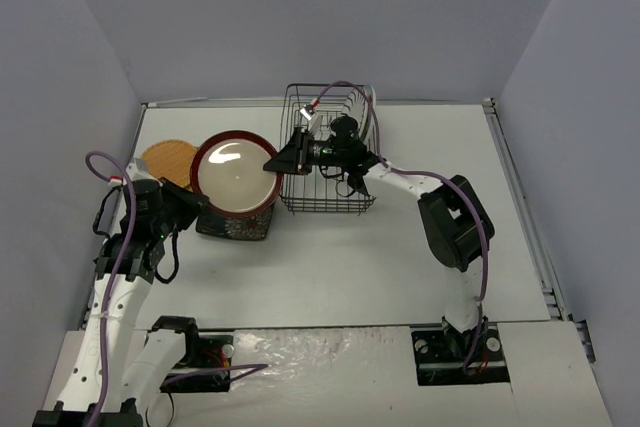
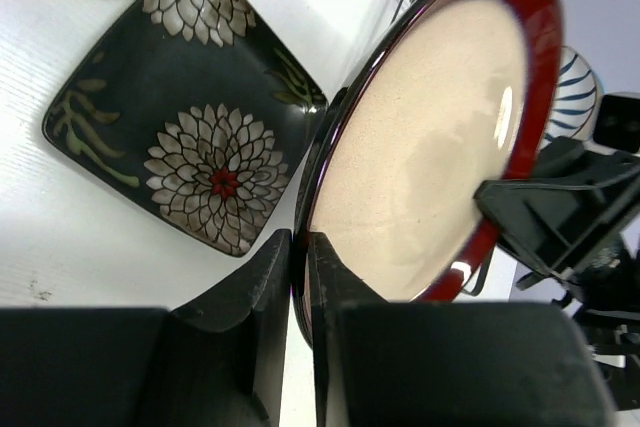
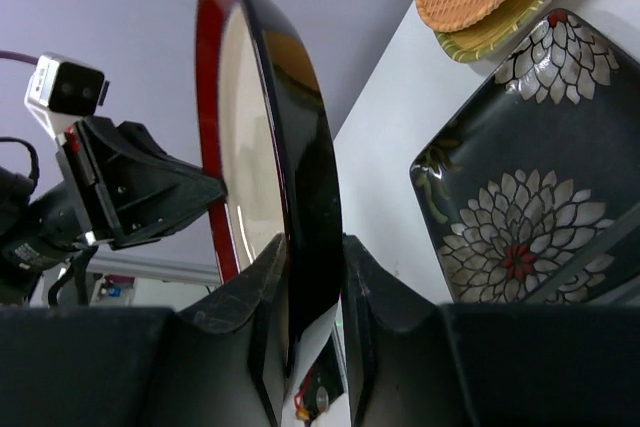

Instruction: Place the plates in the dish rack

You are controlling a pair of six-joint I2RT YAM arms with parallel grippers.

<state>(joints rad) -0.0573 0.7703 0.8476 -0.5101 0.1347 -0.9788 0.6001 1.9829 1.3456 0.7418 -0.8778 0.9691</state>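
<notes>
Early stage. Orange woven plate [image 1: 167,159] stacked on yellow-green plate [image 3: 460,47] sits at 9 o'clock of the plate I hold, not racked. My left gripper [image 2: 300,247] is clamped on the red-rimmed cream plate [image 1: 237,175], which is face up in the air. Dark square flowered plate [image 2: 190,127] lies at its 6. My right gripper [image 3: 308,257] pinches the opposite rim. Black wire dish rack [image 1: 330,202] at 3; a striped plate [image 2: 578,97] seems to be inside.

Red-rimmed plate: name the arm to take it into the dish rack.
Probably right: the right gripper pinches the red-rimmed plate beside the dish rack; the left gripper holds the far edge.
</notes>
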